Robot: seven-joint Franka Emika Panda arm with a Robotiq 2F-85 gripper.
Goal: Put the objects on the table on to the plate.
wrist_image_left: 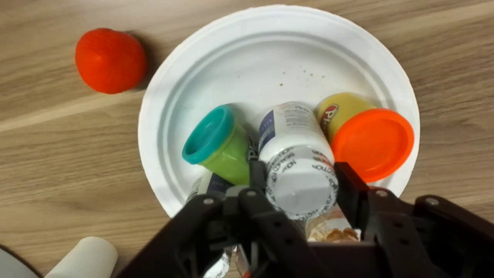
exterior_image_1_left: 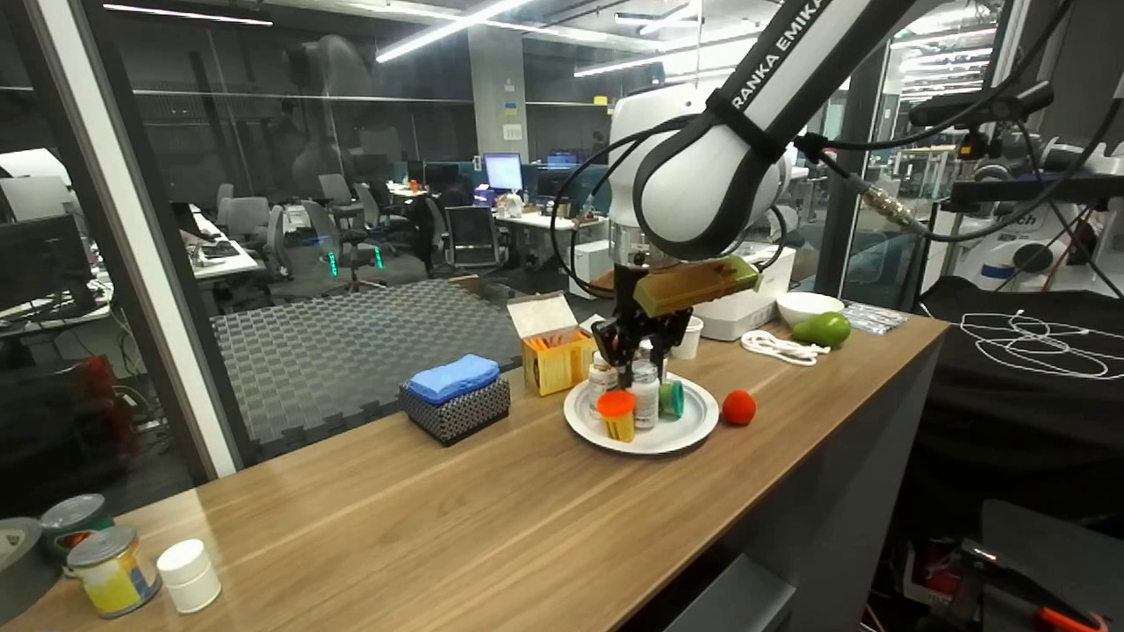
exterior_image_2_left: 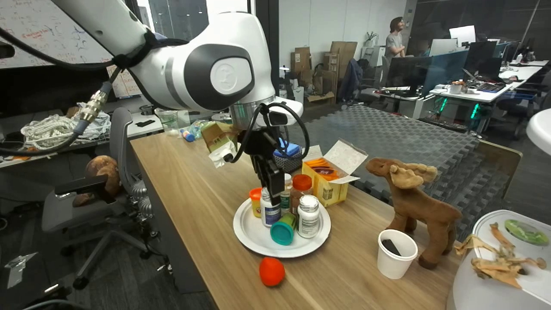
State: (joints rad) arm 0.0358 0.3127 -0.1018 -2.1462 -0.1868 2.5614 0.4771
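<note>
My gripper is shut on the cap of a white bottle, which stands upright among things on the white plate. In an exterior view the same bottle seems to rest on the plate. Beside it are a green tub with a teal lid, lying on its side, and a yellow tub with an orange lid. Another white bottle and a red-lidded jar are also on the plate. A red tomato-like ball lies on the table beside the plate; both exterior views show it too.
A yellow open box and a basket with a blue cloth stand behind the plate. A paper cup and a plush moose are nearby. A white jar and cans stand at the table's far end.
</note>
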